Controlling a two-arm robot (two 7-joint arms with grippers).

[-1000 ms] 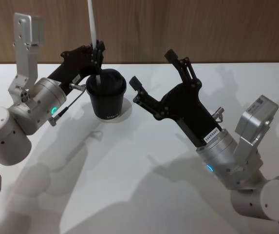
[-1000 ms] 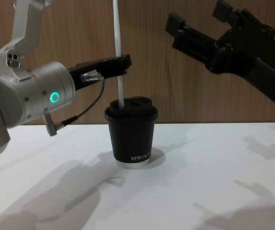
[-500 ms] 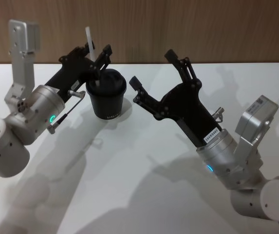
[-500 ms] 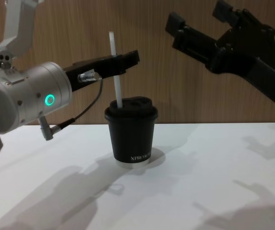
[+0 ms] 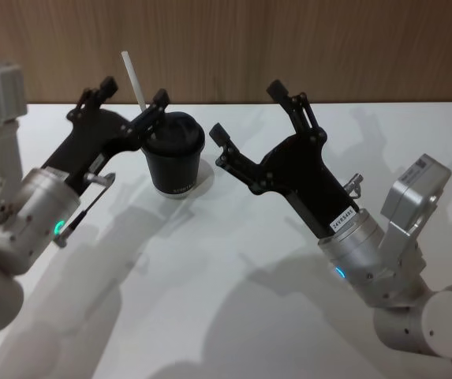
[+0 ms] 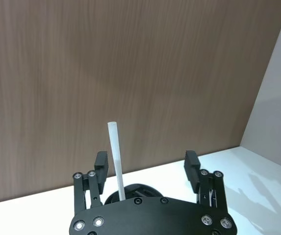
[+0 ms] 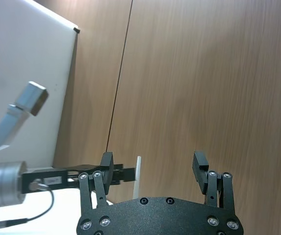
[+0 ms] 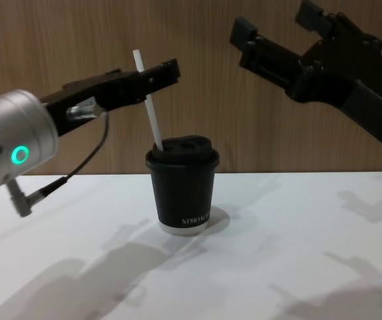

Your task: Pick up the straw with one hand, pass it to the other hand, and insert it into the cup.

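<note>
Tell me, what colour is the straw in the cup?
The straw is white, clearest in the chest view.

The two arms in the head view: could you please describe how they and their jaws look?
Both arms are silver cylinders with black, flat, angular grippers of thin linkage bars. The left gripper sits on a segment with a glowing green light and a thin black cable with a silver plug. The right gripper carries a small white label with dark print, above a blue-lit silver segment and a boxy silver bracket.

Straw [image 8: 148, 100] lower end hidden inside cup [image 8: 182, 190], cup lettering too small to read
</note>
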